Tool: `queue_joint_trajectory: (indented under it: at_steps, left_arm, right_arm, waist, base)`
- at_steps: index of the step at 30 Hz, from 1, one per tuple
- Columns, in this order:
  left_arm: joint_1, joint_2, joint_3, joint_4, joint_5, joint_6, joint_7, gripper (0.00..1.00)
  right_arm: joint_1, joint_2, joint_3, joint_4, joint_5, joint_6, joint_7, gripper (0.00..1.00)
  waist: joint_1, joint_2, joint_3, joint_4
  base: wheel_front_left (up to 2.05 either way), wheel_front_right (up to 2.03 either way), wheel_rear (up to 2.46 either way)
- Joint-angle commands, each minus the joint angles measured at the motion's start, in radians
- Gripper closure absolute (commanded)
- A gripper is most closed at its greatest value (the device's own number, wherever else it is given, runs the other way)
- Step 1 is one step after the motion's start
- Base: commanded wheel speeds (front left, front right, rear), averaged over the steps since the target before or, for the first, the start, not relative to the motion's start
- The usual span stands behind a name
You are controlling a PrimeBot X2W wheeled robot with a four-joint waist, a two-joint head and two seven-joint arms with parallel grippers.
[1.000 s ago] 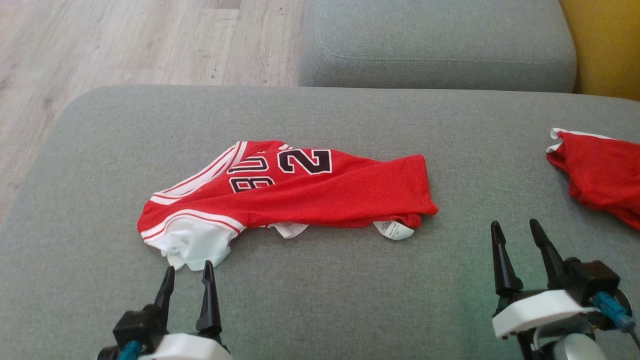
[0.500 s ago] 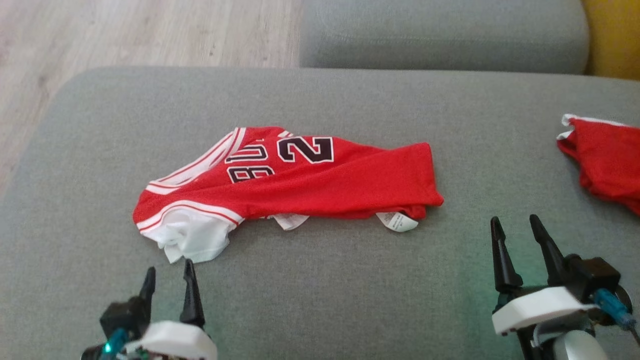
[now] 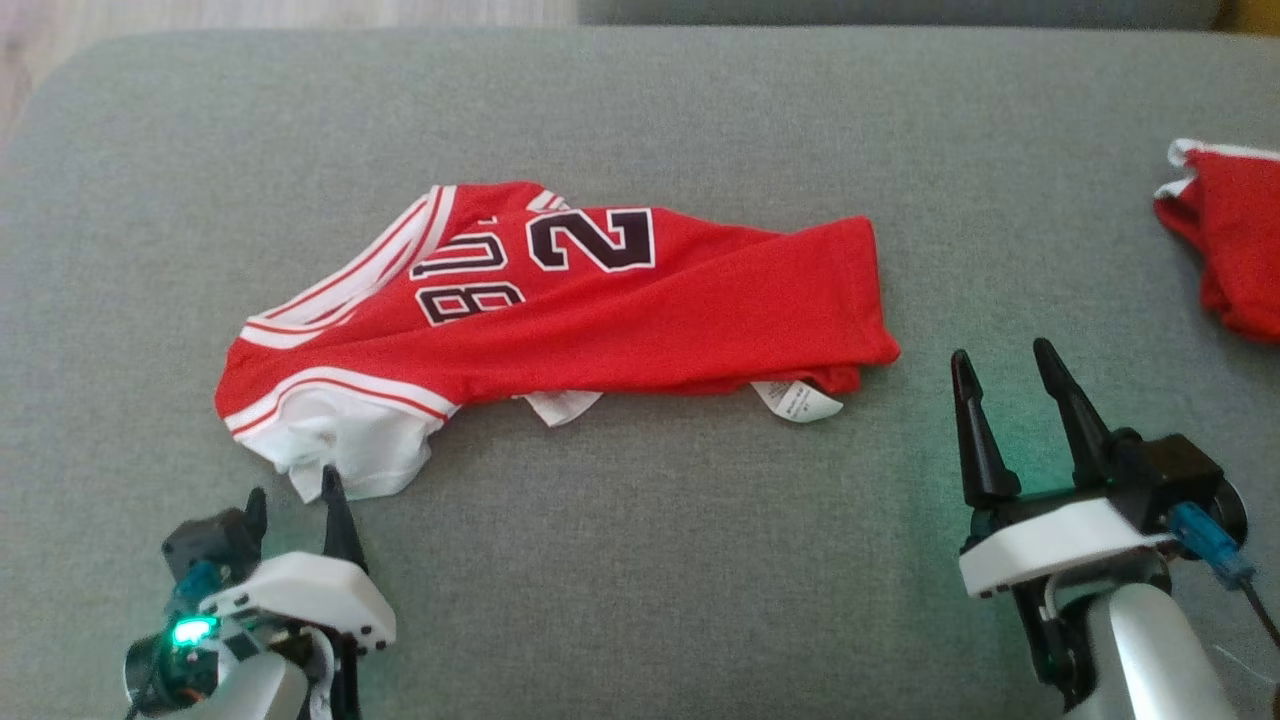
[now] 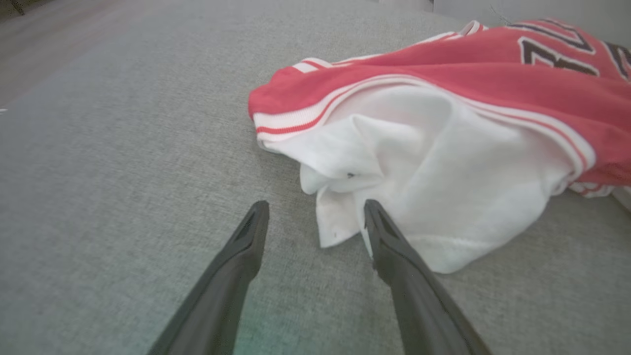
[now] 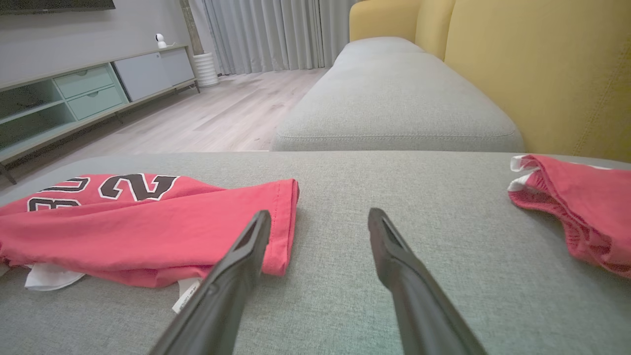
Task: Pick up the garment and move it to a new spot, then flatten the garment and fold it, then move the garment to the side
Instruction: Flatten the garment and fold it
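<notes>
Left gripper [image 3: 292, 488] sits near the front left corner of the grey cushion [image 3: 640, 90], its two fingers spread and holding nothing. One fingertip [image 4: 373, 217] stands at the rim of the white end of the red jersey [image 3: 640, 310], and whether it touches cannot be told. That jersey lies crumpled across the cushion's middle, number side up, with a white label [image 3: 800, 400] poking out along its front edge. Right gripper [image 3: 1003, 352] is also spread and empty, toward the front right, just beside the jersey's hem. Another red garment [image 3: 1235, 240] lies at the cushion's right edge
</notes>
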Motion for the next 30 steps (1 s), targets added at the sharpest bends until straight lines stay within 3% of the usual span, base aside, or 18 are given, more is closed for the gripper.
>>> queue_joint_trajectory:
  at_steps: [1,6,7,8,9,10,11,12,13,27,29,30]
  left_arm:
    - [-0.05,0.02,0.037,-0.009,-0.012,-0.008,0.007,0.0]
    - [-0.071,0.017,0.023,0.025,-0.026,-0.038,0.034,0.0]
    - [-0.072,0.014,0.018,0.03,-0.03,-0.044,0.043,0.14]
    - [-0.073,0.011,0.012,0.034,-0.034,-0.051,0.052,0.51]
    - [-0.074,0.008,0.008,0.038,-0.037,-0.057,0.058,0.59]
    - [-0.074,0.006,0.003,0.042,-0.038,-0.061,0.062,0.78]
    - [-0.074,0.006,0.003,0.042,-0.038,-0.061,0.062,0.78]
    - [-0.075,0.004,-0.002,0.047,-0.038,-0.064,0.064,0.96]
    - [-0.075,0.002,-0.006,0.051,-0.037,-0.066,0.064,1.0]
    - [-0.084,-0.022,-0.022,0.019,-0.023,-0.091,-0.023,1.0]
    - [-0.082,-0.021,-0.022,0.007,-0.022,-0.092,-0.031,1.0]
    - [-0.081,-0.02,-0.022,0.002,-0.022,-0.093,-0.035,1.0]
  right_arm:
    - [-0.041,-0.005,0.032,-0.035,-0.009,-0.001,0.003,0.0]
    - [-0.069,-0.005,0.045,-0.016,-0.031,-0.001,0.021,0.0]
    - [-0.075,-0.005,0.049,-0.009,-0.031,-0.001,0.027,0.0]
    - [-0.083,-0.005,0.055,-0.001,-0.03,-0.001,0.033,0.0]
    - [-0.093,-0.005,0.06,0.009,-0.03,-0.001,0.04,0.0]
    - [-0.103,-0.005,0.065,0.024,-0.033,-0.001,0.051,0.0]
    - [-0.103,-0.005,0.065,0.024,-0.033,-0.001,0.051,0.0]
    - [-0.114,-0.005,0.069,0.039,-0.036,-0.001,0.061,0.0]
    - [-0.127,-0.005,0.072,0.057,-0.036,-0.001,0.07,0.0]
    - [-0.286,-0.005,0.063,0.386,-0.046,-0.001,0.169,0.02]
    - [-0.295,-0.005,0.073,0.407,-0.04,-0.001,0.18,0.47]
    - [-0.299,-0.005,0.077,0.414,-0.036,-0.001,0.183,0.55]
  waist:
    - [-0.0002,0.0,0.023,-0.008]
    - [-0.0002,0.0,0.04,-0.009]
    - [-0.0002,0.0,0.041,-0.008]
    - [-0.0002,0.0,0.042,-0.006]
    - [-0.0002,0.0,0.042,-0.005]
    - [-0.0002,0.0,0.041,-0.002]
    - [-0.0002,0.0,0.041,-0.002]
    - [-0.0002,0.0,0.04,0.002]
    - [-0.0002,0.0,0.039,0.006]
    - [-0.0002,0.0,0.044,0.078]
    - [-0.0002,0.0,0.044,0.081]
    - [-0.0002,0.0,0.044,0.081]
  base:
    - [0.0,0.0,0.0]
    - [0.0,0.0,0.0]
    - [0.0,0.0,0.0]
    - [0.0,0.0,0.0]
    - [0.0,0.0,0.0]
    - [0.0,0.0,0.0]
    - [0.0,0.0,0.0]
    - [0.0,0.0,0.0]
    - [0.0,0.0,0.0]
    - [0.0,0.0,0.0]
    - [0.0,0.0,0.0]
    - [0.0,0.0,0.0]
